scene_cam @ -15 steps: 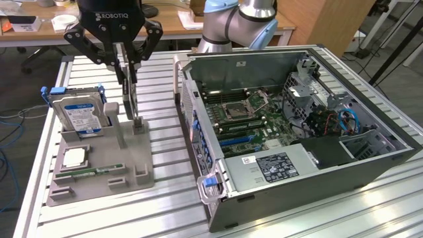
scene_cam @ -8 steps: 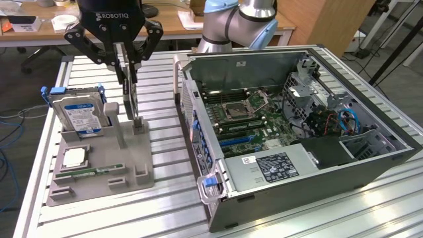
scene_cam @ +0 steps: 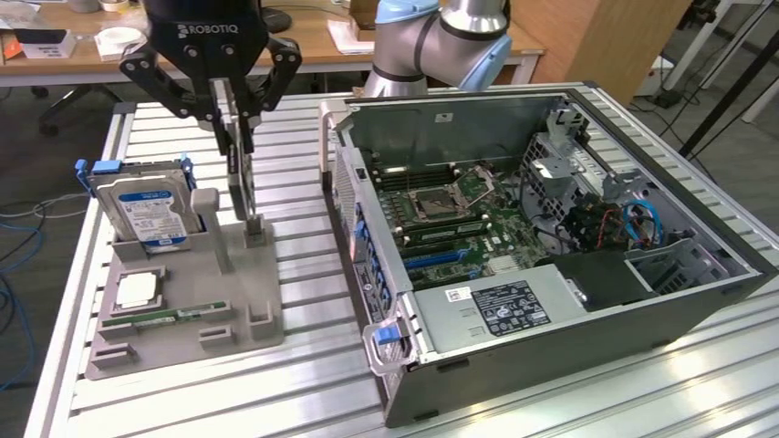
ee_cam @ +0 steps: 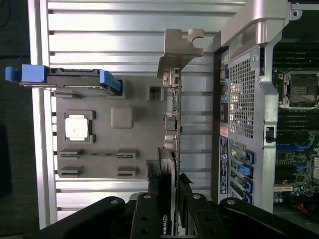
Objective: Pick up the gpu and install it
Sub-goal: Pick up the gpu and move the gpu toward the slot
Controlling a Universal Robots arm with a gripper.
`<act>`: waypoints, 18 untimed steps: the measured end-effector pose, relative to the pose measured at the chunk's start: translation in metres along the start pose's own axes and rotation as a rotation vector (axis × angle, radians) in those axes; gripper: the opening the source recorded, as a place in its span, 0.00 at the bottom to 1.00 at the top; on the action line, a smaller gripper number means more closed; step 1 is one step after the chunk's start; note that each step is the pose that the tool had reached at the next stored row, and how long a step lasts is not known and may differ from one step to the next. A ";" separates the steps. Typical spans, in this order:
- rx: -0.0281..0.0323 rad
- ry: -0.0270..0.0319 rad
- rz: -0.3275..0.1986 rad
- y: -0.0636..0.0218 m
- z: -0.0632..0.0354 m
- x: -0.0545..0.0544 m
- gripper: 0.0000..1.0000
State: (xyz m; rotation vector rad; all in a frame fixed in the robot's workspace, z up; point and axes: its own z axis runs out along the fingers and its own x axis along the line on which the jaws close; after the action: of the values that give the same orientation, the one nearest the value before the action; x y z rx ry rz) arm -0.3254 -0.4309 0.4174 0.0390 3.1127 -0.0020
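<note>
The gpu stands on edge over the grey holder tray on the exterior view's left part of the bench. Its lower end is at a slotted post of the tray; whether it rests in the slot or is just clear of it cannot be told. Its silver end bracket shows in the wrist view. The tool is clamped on the card's upper edge, one finger on each flat face. Further to the exterior view's left on the tray stands a hard drive in blue rails, and nearer lie a square processor chip and a narrow memory stick. To the exterior view's right, just beside the tray, the open computer case lies on its side with its motherboard exposed.
</note>
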 end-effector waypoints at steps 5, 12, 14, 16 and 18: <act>0.0001 0.0001 0.000 0.0003 0.0003 -0.011 0.26; 0.0000 0.0001 0.000 0.0008 0.0008 -0.031 0.26; 0.0001 0.0001 0.000 0.0009 0.0010 -0.036 0.26; 0.0000 0.0000 0.000 0.0011 0.0012 -0.041 0.26; 0.0001 0.0000 0.000 0.0012 0.0013 -0.046 0.26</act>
State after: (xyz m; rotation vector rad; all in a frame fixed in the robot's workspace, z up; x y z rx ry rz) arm -0.2790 -0.4309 0.4174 0.0394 3.1127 -0.0021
